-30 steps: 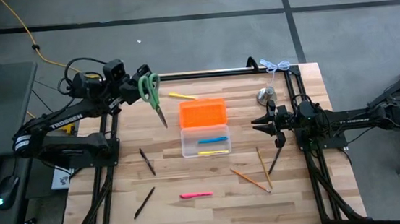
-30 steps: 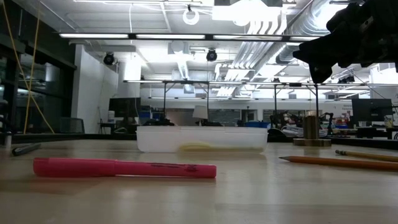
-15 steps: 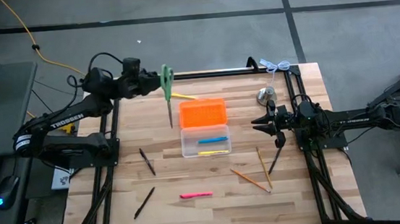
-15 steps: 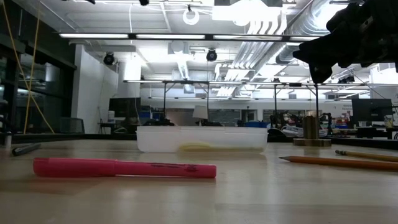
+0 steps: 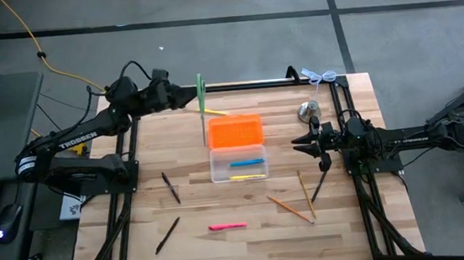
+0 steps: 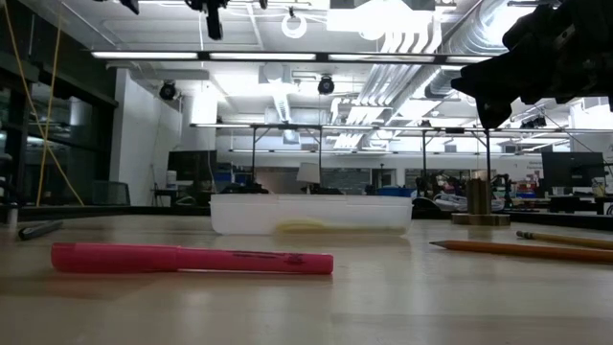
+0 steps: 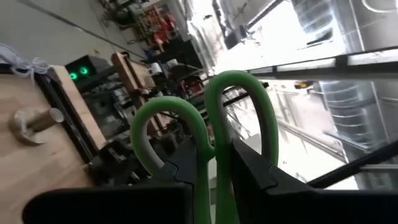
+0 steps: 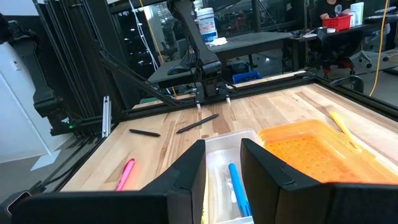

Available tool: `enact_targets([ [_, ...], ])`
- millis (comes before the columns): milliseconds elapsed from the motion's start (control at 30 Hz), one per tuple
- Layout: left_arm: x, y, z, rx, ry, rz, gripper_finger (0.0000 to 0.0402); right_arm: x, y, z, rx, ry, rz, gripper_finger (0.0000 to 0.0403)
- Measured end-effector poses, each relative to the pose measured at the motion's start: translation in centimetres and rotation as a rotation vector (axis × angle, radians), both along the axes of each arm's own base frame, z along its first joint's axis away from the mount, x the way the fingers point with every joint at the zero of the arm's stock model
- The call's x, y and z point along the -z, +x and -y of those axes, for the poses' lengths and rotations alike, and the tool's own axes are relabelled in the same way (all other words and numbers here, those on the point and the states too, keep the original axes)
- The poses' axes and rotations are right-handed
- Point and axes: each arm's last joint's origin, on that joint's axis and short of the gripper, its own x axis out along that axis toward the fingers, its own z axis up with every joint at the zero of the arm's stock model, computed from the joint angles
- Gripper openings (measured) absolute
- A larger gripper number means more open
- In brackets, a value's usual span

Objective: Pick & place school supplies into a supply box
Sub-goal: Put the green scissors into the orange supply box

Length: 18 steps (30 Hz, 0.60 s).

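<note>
My left gripper [image 5: 189, 96] is shut on the green-handled scissors [image 5: 202, 107], raised above the table's far left part, just left of the supply box's orange lid [image 5: 235, 131]. The clear tray [image 5: 238, 163] holds a blue pen and a yellow pen. A pink marker [image 5: 227, 226], two black pens [image 5: 170, 187], two pencils [image 5: 289, 209] and another dark pen [image 5: 319, 188] lie flat on the table. A yellow pen [image 5: 213, 111] lies beyond the lid. My right gripper [image 8: 222, 168] is open and hovers right of the box. My left gripper pinches the scissors between its two fingers [image 7: 249, 177] just below the two green loops [image 7: 211, 149], where the handles meet. It comes roughly level from the table's left. The scissors are lifted clear, with the loops toward the far edge and the blade tip [image 5: 205, 142] toward the near.
A silver bell-shaped object [image 5: 308, 111] stands near the far right corner. Black frame rails [image 5: 128, 190] run along both table sides. Bare wood lies between the tray and the near edge, around the pink marker [image 6: 192, 259].
My left gripper has carried the scissors toward the table's right, from beside the left rail to just left of the orange lid, and has turned about, so that from above the scissors now show edge-on. It has stayed shut on them. My right arm has kept still.
</note>
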Motion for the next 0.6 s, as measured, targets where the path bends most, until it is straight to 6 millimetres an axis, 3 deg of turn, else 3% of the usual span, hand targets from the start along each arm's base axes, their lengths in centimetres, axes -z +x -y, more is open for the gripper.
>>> enact_targets([
  [367, 0.1, 0.0, -0.1, -0.019, -0.014, -0.003, 0.0088, 0.0, 0.0, 0.0, 0.0, 0.0, 0.0, 0.0078],
  [600, 1.1, 0.2, 0.1, 0.002, 0.113, -0.131, 0.0088, 0.0, 0.0, 0.0, 0.0, 0.0, 0.0, 0.0078],
])
